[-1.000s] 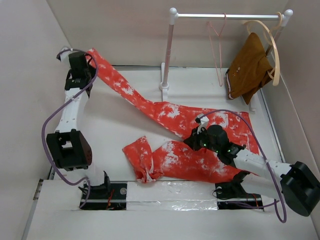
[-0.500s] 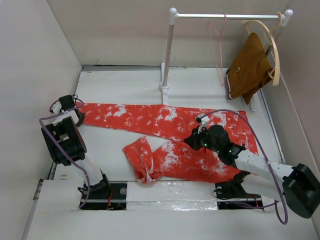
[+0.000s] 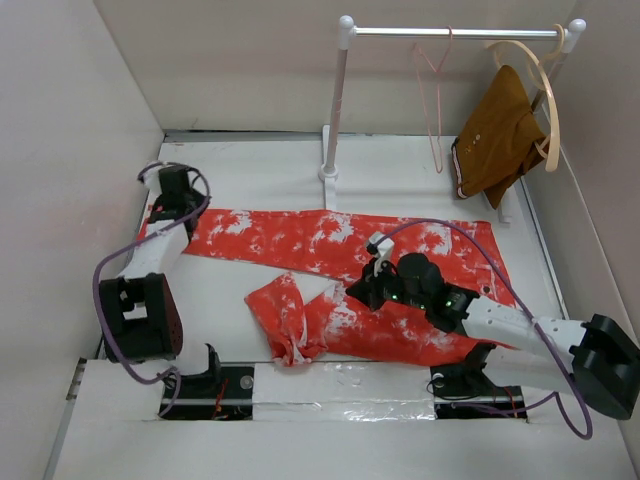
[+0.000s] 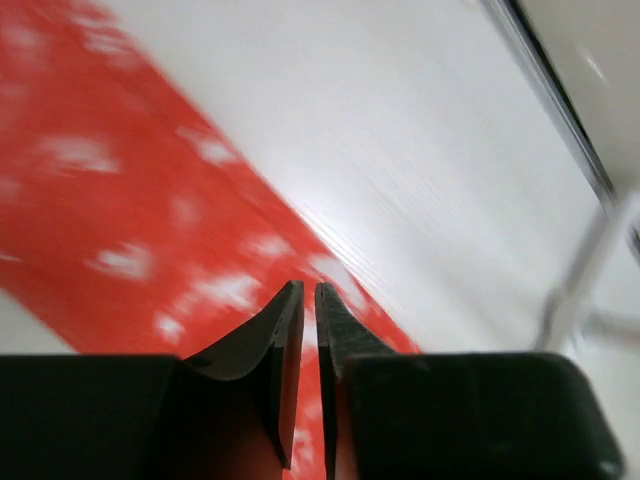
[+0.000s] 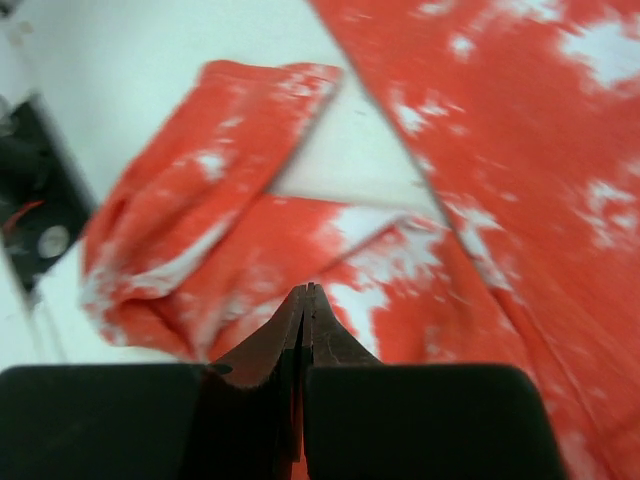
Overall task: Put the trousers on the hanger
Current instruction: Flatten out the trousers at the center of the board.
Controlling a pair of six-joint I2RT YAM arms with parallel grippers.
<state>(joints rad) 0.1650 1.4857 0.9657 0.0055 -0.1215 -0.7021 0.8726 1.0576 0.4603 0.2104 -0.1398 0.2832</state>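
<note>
Both my arms have shifted. My left pincer [image 4: 309, 287], fingers almost pressed together on nothing, has swung inward over the flattened leg of the trousers [image 3: 300, 235]. My right pincer [image 5: 305, 288], pressed tight, slid toward the bunched leg just ahead of it. I judge I'm laying the cloth flat; next comes pulling that leg straight. The hanger [image 3: 435, 100] hangs well beyond both.

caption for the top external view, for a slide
Red-orange trousers spread on the table, one leg bunched; the pink wire hanger hangs on the rail beside a brown garment.
</note>
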